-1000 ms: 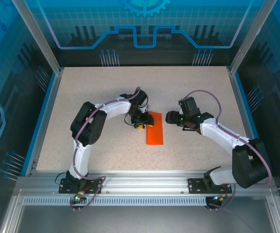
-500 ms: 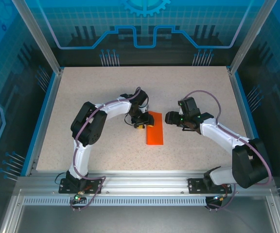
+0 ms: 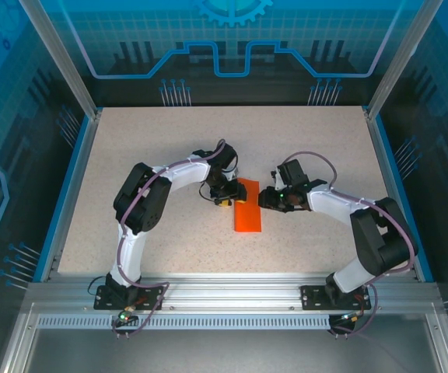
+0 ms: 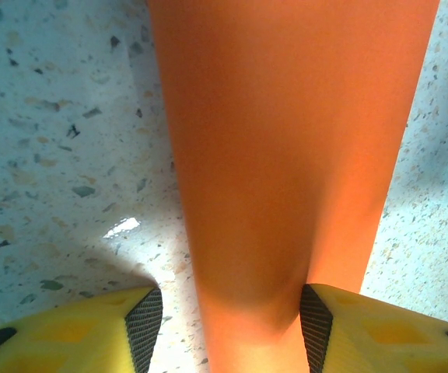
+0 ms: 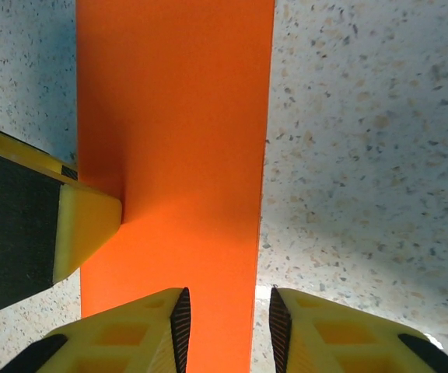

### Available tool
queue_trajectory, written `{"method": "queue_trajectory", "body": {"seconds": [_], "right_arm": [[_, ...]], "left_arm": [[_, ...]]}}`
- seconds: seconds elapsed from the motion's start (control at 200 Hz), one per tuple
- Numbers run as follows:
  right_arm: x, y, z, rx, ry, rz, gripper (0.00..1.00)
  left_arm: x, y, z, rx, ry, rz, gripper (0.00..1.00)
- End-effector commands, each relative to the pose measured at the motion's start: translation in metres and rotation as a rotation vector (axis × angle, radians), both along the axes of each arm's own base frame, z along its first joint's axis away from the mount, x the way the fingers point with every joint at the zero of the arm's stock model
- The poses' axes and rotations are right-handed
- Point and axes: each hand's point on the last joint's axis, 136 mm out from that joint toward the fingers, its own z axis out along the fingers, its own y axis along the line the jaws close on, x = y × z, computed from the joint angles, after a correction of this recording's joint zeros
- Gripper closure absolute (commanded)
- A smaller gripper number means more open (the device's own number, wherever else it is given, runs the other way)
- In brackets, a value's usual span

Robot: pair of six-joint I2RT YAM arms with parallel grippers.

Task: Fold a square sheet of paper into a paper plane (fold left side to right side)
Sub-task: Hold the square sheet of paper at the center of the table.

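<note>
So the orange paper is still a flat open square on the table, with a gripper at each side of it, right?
Not quite. The orange paper is already folded into a narrow strip, as the top external view shows. The left gripper and right gripper do sit on either side of it.

Folded orange paper (image 3: 247, 205) flat mid-table (image 3: 169, 148), a narrow strip. Left gripper (image 3: 225, 193) touching its far left edge; right gripper (image 3: 268, 197) just beside its right edge.

I can't read any text, label, brand or number anywhere from my cameras; every surface looks unmarked.
</note>
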Motion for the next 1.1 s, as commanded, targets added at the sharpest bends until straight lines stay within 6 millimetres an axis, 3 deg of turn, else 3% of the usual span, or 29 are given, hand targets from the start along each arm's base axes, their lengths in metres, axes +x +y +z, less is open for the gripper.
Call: {"method": "queue_trajectory", "body": {"seconds": [0.0, 0.4, 0.425, 0.85, 0.985, 1.095], "right_arm": [[0.008, 0.013, 0.009, 0.044, -0.019, 0.006, 0.65], [0.002, 0.029, -0.013, 0.051, 0.061, 0.053, 0.83], [0.009, 0.033, -0.006, 0.058, 0.043, 0.055, 0.84], [0.001, 0.022, -0.040, -0.038, 0.141, 0.044, 0.86], [-0.004, 0.017, -0.048, -0.064, 0.171, 0.043, 0.86], [-0.009, 0.014, -0.055, -0.084, 0.194, 0.047, 0.86]], "left_arm": [[-0.019, -0.012, -0.038, 0.037, 0.041, -0.057, 0.46], [-0.019, -0.012, -0.039, 0.039, 0.046, -0.056, 0.46], [-0.019, -0.012, -0.039, 0.039, 0.046, -0.056, 0.46], [-0.019, -0.012, -0.038, 0.037, 0.042, -0.056, 0.46], [-0.015, -0.012, -0.027, 0.028, 0.000, -0.062, 0.45], [-0.007, -0.008, -0.003, 0.019, -0.077, -0.054, 0.43]]}}
